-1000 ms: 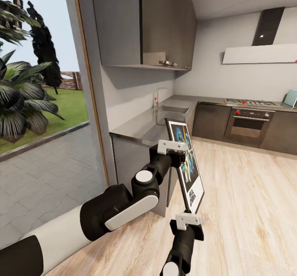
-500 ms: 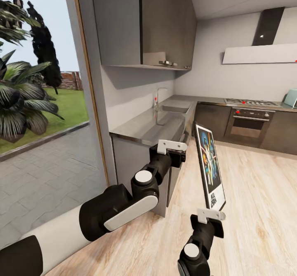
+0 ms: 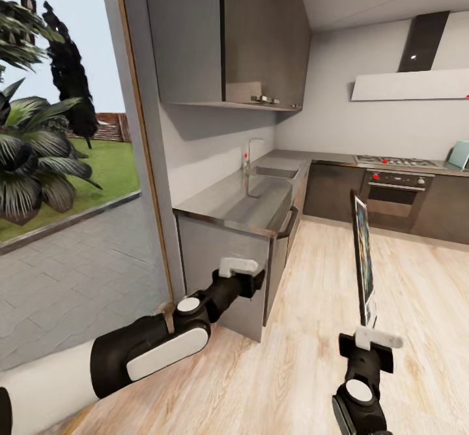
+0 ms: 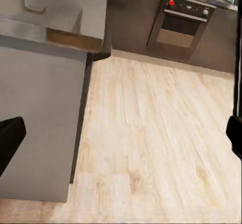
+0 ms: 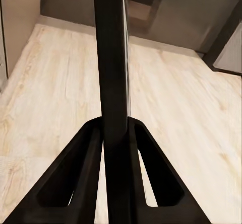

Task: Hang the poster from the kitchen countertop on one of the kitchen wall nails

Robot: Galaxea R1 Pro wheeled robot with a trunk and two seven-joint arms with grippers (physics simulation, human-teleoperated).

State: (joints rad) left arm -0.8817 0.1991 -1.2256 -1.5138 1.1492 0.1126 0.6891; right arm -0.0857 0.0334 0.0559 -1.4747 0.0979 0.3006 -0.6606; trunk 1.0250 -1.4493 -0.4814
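Above the wooden floor point(image 3: 417, 305), at the right of the head view, the poster point(image 3: 363, 259) is held upright and seen nearly edge-on, its lower edge pinched by the right end effector point(image 3: 376, 338). From the right wrist view, the black frame of the poster point(image 5: 113, 58) is seen rising as a dark vertical bar between the two fingers point(image 5: 75, 173), which are pressed against it on both sides. The poster is carried clear of the desk point(image 3: 241, 204), a glossy grey slab with an inset sink point(image 3: 277, 172) and a thin tap point(image 3: 249, 152), and well apart from it. The left end effector point(image 3: 251, 277) is held low, just in front of the grey cabinet front point(image 3: 218, 259) beneath the desk's near end. In the left wrist view one dark finger point(image 4: 10, 141) is seen at one edge and another at the opposite edge, so the left end effector is spread wide with nothing between. An oven point(image 3: 391, 197) with a hob point(image 3: 397, 161) above it is set into the far cabinets, and wall cupboards point(image 3: 221, 34) are mounted over the desk. Through the large window point(image 3: 65, 148), plants and paving are seen outside.
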